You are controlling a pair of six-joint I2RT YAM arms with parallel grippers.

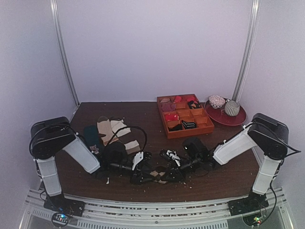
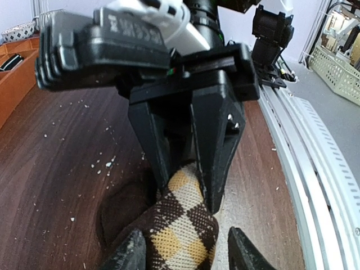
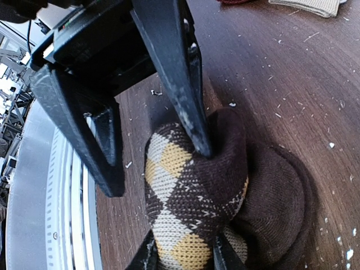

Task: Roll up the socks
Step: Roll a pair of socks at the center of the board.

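Roll step: argyle socks (image 3: 191, 191) bunched between both arms.
I see right pincer (image 3: 183, 256) clamped on them, left pincer (image 2: 188, 253) apart, straddling; socks at its 3 o'clock, top view.

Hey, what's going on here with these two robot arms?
Both arms meet at the near edge of the table over a bundled pair of argyle socks. The right hand pinches the bundle, while the left hand stands open around it, one finger pressed into a dark fold. The roll looks partly formed, not finished.
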